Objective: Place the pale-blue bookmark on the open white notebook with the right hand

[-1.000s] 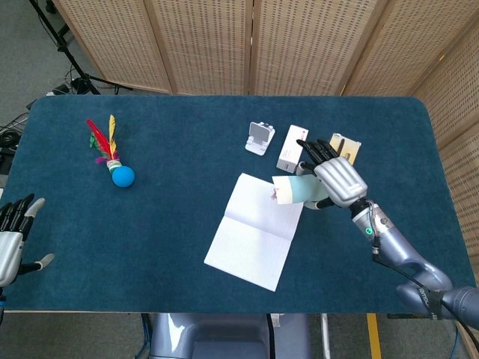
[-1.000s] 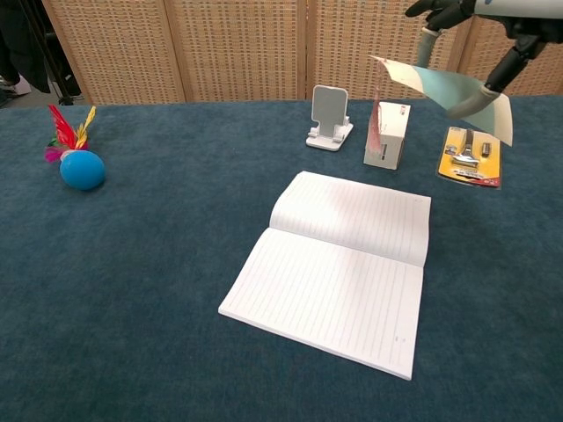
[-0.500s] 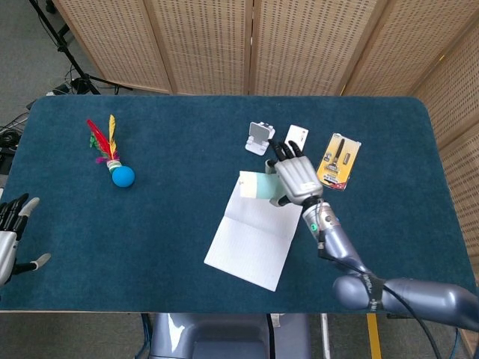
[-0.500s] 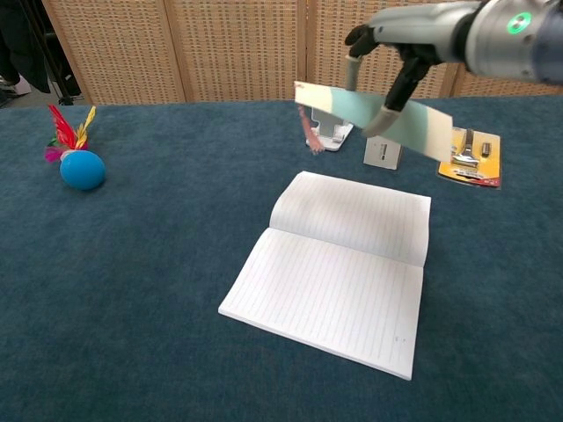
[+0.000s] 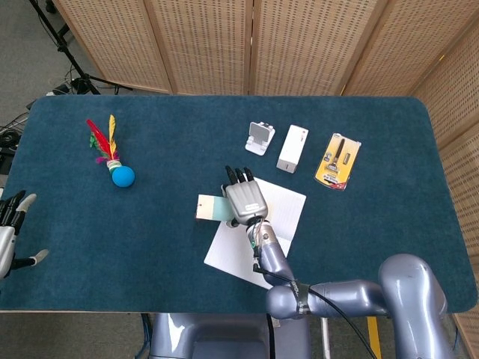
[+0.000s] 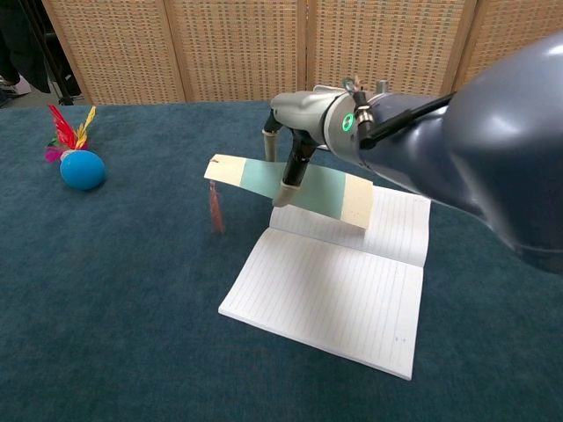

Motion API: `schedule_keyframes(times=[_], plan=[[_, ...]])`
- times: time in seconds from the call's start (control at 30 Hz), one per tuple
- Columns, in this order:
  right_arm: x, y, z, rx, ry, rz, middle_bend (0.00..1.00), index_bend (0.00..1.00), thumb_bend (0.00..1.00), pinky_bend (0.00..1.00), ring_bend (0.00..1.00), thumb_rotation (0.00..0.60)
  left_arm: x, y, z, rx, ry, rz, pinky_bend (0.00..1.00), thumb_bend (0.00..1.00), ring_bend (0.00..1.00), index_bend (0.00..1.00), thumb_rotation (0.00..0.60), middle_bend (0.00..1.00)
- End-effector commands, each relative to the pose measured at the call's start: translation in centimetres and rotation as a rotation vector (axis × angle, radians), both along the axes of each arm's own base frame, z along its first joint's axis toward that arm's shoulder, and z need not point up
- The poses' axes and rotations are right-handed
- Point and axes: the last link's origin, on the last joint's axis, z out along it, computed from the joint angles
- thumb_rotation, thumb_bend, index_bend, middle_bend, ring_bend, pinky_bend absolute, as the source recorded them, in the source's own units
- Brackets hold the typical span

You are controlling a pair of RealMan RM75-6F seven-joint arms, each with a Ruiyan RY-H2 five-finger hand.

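- One right hand [image 5: 245,200], back plate up in the head view, fingers pinching one pale-blue bookmark [image 6: 303,185]; the strip is held in the air, not lying on anything.
- The bookmark has cream ends and one reddish tassel [image 6: 215,207] hanging from its left end. In the chest view it slopes over the upper left corner of the notebook, its tasselled end reaching out past the page edge above the tabletop [image 5: 150,239].
- One open white notebook [image 6: 339,272], lined pages, lying flat and set at an angle near the middle of the blue tabletop.
- One left hand [image 5: 9,233] at the left frame edge of the head view, fingers spread, holding nothing.
- One white phone stand [image 5: 259,138], one white box [image 5: 292,149] lying flat just beside it, one yellow blister pack [image 5: 338,161] further right, all behind the notebook.
- One shuttlecock [image 5: 112,157] with blue ball base and red and yellow feathers, well apart at the far left.
- One wicker folding screen [image 5: 254,45] behind the tabletop.
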Motion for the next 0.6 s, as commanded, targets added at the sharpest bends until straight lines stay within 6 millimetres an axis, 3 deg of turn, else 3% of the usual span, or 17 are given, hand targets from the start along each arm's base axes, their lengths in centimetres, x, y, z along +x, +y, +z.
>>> schedule_keyframes(times=[0.03,0.37,0.6], plan=[[0.2,0.1,-0.8,0.001,0.007,-0.037,0.0,0.55,0.4,0.0,0.0,0.6,-0.3,0.3,0.0,-0.004,0.001,0.015,0.0,0.0,0.0,0.0,0.6,0.0],[0.6,1.9,-2.8,0.009,-0.003,-0.11,0.0,0.55,0.47,0.0,0.0,0.6,-0.4,0.4,0.3,0.004,-0.01,0.016,0.0,0.0,0.0,0.0,0.6,0.0],[-0.1,2.2,-3.6,0.01,0.113,-0.203,0.0,0.55,0.47,0.0,0.0,0.6,-0.4,0.4,0.4,0.007,-0.014,0.021,0.0,0.0,0.0,0.0,0.6,0.0]])
